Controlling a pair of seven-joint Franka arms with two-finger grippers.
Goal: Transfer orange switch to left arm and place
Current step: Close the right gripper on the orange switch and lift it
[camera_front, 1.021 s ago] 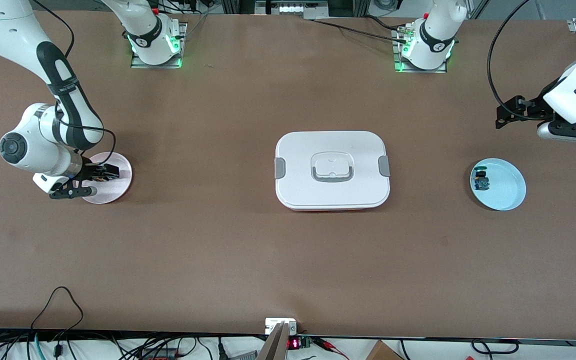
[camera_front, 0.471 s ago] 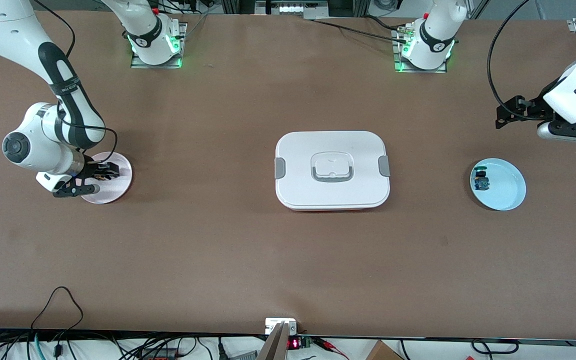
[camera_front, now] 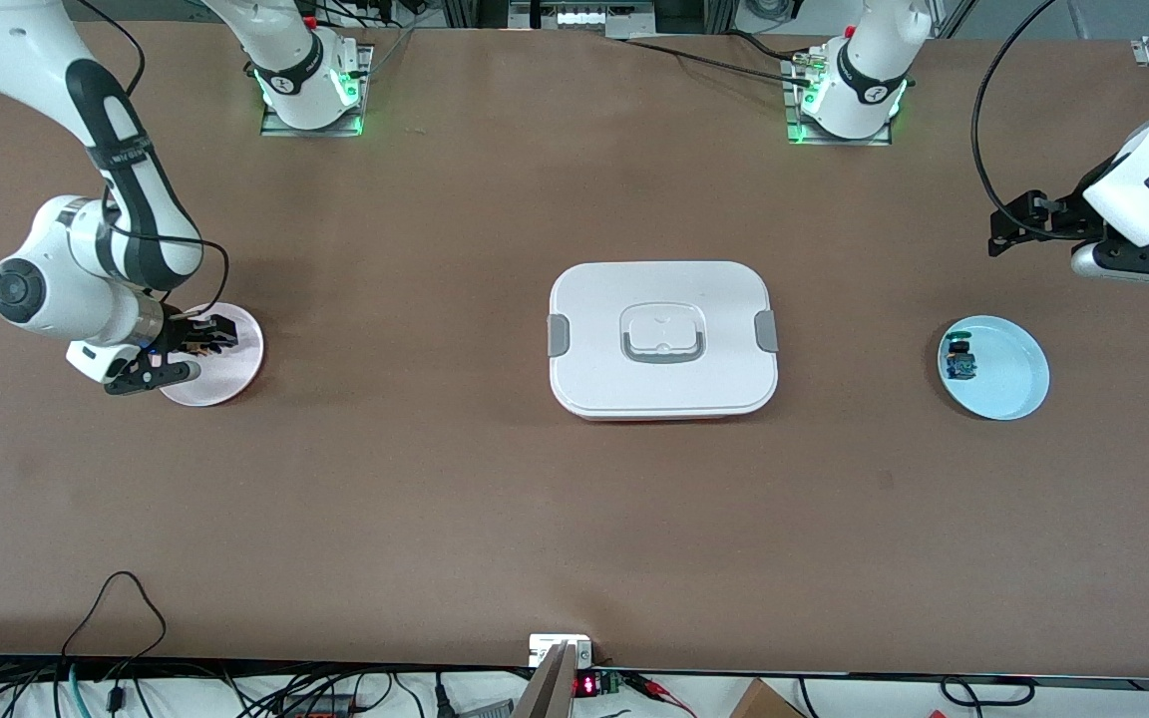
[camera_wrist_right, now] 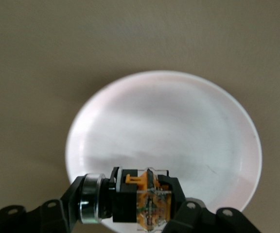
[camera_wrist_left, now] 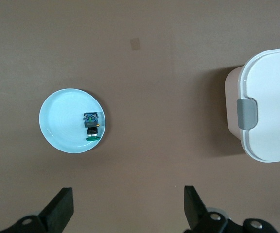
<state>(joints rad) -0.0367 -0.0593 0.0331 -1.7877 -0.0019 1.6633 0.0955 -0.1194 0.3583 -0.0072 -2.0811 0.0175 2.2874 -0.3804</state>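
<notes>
My right gripper [camera_front: 211, 336] is shut on the orange switch [camera_wrist_right: 145, 199] and holds it just over the pink plate [camera_front: 227, 377], which also shows in the right wrist view [camera_wrist_right: 169, 121]. The switch lies crosswise between the fingers, with its black body and orange parts showing. The white box [camera_front: 662, 289] stands at the table's middle, lid on, and its end shows in the left wrist view [camera_wrist_left: 271, 97]. My left gripper [camera_front: 1001, 237] waits open and empty in the air at the left arm's end of the table; it also shows in the left wrist view [camera_wrist_left: 129, 208].
A light blue plate [camera_front: 1011, 377] at the left arm's end holds a small part with a green cap and blue body [camera_front: 958, 360]. Both show in the left wrist view, the plate [camera_wrist_left: 60, 121] and the part [camera_wrist_left: 91, 127]. Cables lie along the table's near edge.
My right arm has lifted and shifted slightly over the pink plate with the switch in its gripper. The left arm has not moved.
</notes>
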